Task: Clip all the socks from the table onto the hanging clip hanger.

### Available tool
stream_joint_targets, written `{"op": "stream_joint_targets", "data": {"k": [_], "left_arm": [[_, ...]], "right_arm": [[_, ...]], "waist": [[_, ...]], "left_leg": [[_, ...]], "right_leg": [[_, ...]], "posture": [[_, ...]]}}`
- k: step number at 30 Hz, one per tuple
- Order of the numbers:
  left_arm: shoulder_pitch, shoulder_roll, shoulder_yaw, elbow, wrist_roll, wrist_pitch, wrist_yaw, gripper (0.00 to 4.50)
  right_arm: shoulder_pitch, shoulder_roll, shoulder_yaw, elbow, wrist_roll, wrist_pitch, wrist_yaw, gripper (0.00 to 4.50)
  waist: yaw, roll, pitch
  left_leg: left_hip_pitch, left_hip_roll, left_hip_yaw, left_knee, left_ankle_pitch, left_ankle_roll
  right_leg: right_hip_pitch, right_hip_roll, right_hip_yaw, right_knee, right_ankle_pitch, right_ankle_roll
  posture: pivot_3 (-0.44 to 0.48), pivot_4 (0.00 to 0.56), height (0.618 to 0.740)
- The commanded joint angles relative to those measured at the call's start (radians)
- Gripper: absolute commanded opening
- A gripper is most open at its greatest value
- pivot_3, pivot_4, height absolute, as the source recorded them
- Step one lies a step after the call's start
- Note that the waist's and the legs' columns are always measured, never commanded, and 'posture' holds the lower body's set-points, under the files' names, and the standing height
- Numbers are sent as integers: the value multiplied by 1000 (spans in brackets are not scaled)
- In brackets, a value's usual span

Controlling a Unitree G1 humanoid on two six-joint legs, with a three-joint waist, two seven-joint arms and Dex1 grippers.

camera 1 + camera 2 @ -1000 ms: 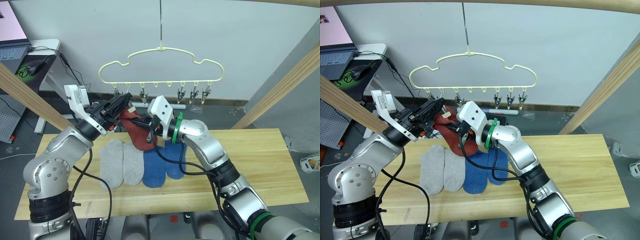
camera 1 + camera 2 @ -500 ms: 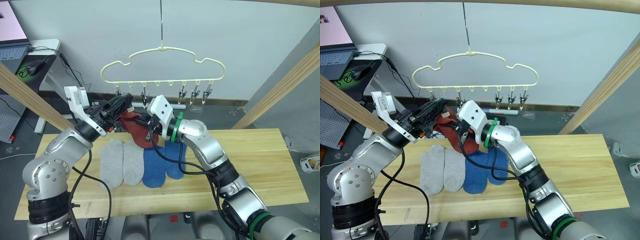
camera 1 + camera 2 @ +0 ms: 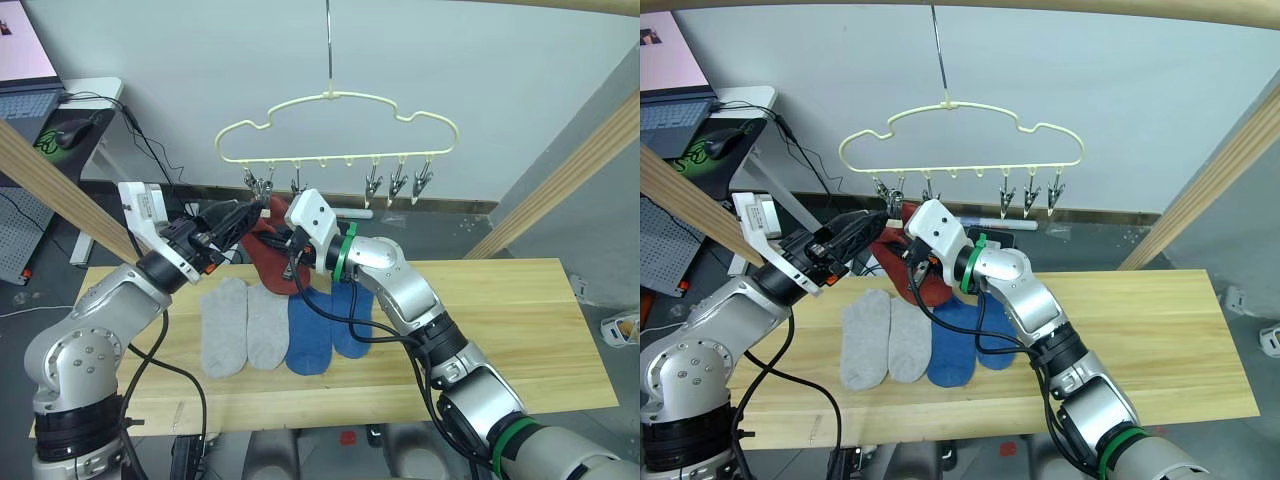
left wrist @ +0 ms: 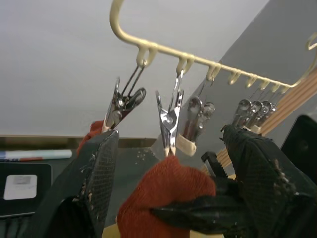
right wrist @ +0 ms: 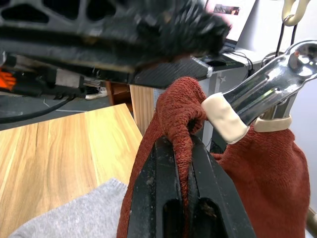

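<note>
A: Red sock (image 5: pixel 184 119): soft ribbed knit, light and limp. Best held at the cuff edge, bunched tight. Right tool (image 5: pixel 179 148) is clamped on that fold, just under a clip (image 4: pixel 168 119) of the hanger (image 3: pixel 340 97).

B: Left tool (image 4: pixel 168 198) is spread wide beside the clips. Two grey socks (image 3: pixel 245 325) and two blue socks (image 3: pixel 325 328) lie flat on the bench (image 3: pixel 520 320).

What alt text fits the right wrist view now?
The right hand pinches a fold of a rust red sock, lifting it to a cream-tipped metal clip of the hanger. Below lie a grey sock and the wooden table.
</note>
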Motion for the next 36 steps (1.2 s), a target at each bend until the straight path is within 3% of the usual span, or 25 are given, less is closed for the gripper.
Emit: {"op": "stream_joint_targets", "data": {"k": [1,9,13,18,36], "left_arm": [[44,46,19,-67,10,-7,-46,3582],[123,91,10,-101,76,-31,-114,3582],[115,89,9,-96,81,-34,-113,3619],[110,89,15,-94,77,-33,-110,3619],[148,95,1,-131,169,-94,-143,3619]], "right_arm": [[-15,16,-2,-5,-5,-21,-4,0],[-10,20,-12,7,-7,2,-26,0],[-11,22,-18,11,-4,6,-29,1069],[-3,8,-10,-4,-17,15,-25,2881],[214,-279,-33,-394,-11,186,26,2881]], "waist": [[3,0,0],[10,0,0],[11,0,0],[11,0,0],[14,-3,-7]], "left_leg": [[0,0,0,0,0,0],[0,0,0,0,1,-1],[0,-1,0,0,1,-1],[0,-1,-1,0,2,-1],[0,-2,-1,0,3,-2]], "right_leg": [[0,0,0,0,0,0],[0,0,0,0,0,-1],[0,0,0,0,1,-2],[0,1,-1,0,1,-3],[0,3,-1,0,2,-3]], "posture": [[-32,266,740],[-25,263,740],[-27,262,740],[-32,256,740],[-33,217,740]]}}
